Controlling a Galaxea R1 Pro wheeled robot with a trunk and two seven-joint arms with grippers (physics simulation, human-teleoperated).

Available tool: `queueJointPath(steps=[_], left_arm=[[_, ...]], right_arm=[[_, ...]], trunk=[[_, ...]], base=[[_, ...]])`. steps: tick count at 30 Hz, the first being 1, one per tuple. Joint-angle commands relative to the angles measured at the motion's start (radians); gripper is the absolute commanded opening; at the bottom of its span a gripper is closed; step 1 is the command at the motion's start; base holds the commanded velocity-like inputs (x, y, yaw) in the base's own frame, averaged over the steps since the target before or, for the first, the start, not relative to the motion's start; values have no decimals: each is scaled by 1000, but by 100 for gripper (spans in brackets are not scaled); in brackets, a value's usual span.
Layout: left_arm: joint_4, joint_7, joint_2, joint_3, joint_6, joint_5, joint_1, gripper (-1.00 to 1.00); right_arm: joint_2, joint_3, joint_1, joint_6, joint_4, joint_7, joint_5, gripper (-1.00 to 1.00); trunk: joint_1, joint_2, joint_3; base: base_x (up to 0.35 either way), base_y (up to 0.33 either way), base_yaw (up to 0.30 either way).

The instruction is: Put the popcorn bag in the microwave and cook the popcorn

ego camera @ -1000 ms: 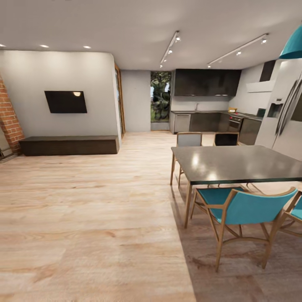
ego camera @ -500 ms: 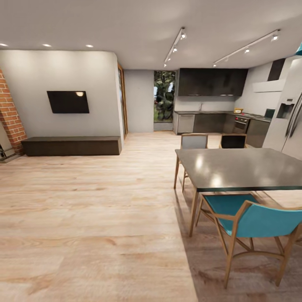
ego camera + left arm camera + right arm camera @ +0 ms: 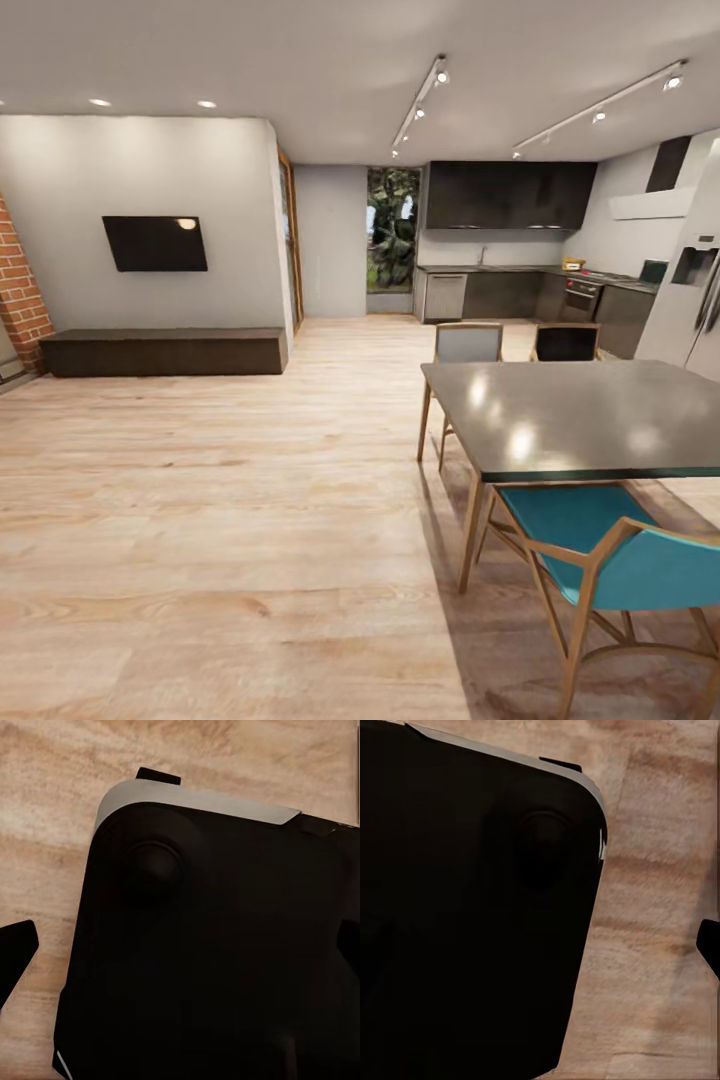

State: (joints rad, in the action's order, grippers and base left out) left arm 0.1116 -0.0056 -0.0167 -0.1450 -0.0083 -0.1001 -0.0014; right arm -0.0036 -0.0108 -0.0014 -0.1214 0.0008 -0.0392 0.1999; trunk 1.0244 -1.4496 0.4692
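Rolling forward, the view has shifted: the dining table (image 3: 590,415) sits nearer, the kitchen (image 3: 520,270) still far off. No bag is reached yet, and I cannot tell whether either hand is apart or together.

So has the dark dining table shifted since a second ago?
No. The dark rectangular dining table keeps its place beside the teal wooden chair and the pale wood floor; the whole picture shifted, so the camera moved.

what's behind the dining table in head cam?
Behind the dining table stand two chairs, a grey-backed chair and a dark-backed chair; the tabletop hides their seats. Farther back lies the kitchen with its countertop. What sits on that countertop is too small to tell.
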Motion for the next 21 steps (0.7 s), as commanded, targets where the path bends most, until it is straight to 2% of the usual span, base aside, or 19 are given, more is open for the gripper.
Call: queueJointPath(steps=[1,15,21], left_arm=[[0,-1,0,-2,-1,-10,0,100],[0,-1,-2,-2,-2,-10,0,100],[0,-1,-2,-1,-1,-10,0,100]], right_arm=[[0,-1,0,-4,1,-4,12,100],[-1,-4,0,-3,1,-5,10,100],[-1,-2,0,-3,0,-4,7,100]], trunk=[[1,0,1],[1,0,1],[1,0,1]], base=[[323,0,20],[323,0,238],[323,0,61]])
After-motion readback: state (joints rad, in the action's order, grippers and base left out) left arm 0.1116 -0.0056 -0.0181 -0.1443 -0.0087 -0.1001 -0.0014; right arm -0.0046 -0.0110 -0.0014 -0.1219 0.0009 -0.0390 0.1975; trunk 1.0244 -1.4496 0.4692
